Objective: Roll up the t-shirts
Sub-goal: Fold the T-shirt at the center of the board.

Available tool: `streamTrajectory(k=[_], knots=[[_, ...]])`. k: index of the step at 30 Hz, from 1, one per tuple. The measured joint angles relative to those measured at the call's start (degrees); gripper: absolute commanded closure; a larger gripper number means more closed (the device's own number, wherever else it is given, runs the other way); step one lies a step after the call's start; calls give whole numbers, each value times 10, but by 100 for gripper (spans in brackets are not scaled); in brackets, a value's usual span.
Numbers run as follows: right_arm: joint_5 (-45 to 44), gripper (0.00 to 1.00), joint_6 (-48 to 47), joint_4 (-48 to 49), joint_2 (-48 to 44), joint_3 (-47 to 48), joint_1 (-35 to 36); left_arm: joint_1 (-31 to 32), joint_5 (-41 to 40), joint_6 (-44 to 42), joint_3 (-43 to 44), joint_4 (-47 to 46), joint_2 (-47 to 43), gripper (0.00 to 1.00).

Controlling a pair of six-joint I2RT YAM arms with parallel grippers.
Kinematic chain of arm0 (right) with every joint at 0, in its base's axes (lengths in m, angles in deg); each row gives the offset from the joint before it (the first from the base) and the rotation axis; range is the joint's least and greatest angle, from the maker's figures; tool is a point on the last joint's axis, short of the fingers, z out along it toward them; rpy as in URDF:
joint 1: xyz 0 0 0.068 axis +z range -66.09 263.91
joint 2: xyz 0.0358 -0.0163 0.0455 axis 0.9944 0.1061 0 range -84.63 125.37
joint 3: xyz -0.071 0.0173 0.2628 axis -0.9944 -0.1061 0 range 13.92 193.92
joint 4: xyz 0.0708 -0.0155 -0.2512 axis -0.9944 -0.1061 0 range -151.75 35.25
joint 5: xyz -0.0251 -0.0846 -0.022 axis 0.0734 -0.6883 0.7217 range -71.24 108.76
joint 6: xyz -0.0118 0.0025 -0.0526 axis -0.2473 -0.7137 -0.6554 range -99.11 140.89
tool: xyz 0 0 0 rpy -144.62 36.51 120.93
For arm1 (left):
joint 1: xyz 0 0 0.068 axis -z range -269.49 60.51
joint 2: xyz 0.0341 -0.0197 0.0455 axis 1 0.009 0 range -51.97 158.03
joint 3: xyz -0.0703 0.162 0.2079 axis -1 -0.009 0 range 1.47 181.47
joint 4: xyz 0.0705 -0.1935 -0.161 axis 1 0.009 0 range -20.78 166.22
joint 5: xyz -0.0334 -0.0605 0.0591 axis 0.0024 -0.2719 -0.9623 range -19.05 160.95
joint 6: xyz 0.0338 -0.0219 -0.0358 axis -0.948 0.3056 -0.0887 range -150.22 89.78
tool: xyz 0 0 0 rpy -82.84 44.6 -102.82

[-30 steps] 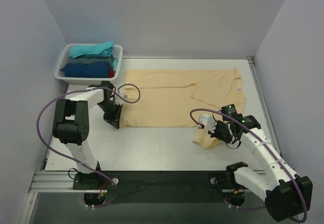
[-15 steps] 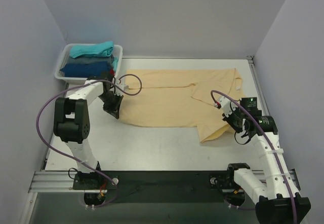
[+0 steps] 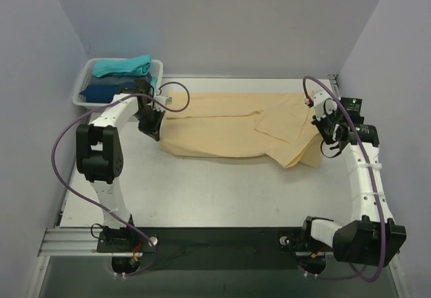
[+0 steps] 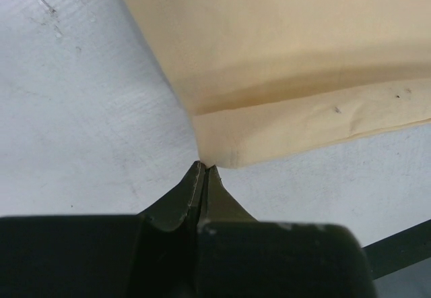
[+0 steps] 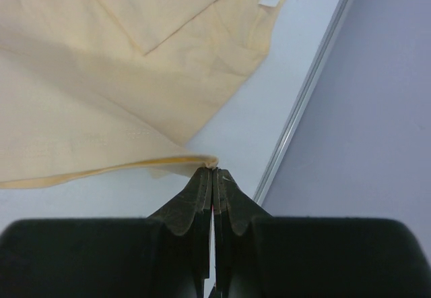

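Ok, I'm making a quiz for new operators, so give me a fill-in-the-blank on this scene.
1. The left gripper and right gripper are both ___ on the tan shirt.
2. The white basket sits at the far ___ corner of the table.
3. The teal shirt lies on ___ of the others in the basket.
Missing words: shut; left; top.

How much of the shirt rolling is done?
Just starting. The tan shirt lies spread out on the table, not rolled. The left fingers and right fingers each pinch a corner of it. Rolling it is left, and so are the shirts piled in the basket.
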Motion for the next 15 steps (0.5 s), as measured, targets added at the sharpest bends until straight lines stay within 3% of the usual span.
streamTrajectory(k=[15], knots=[[13, 100, 10, 79, 163, 111, -6, 0, -13, 17, 167, 10, 88, 100]])
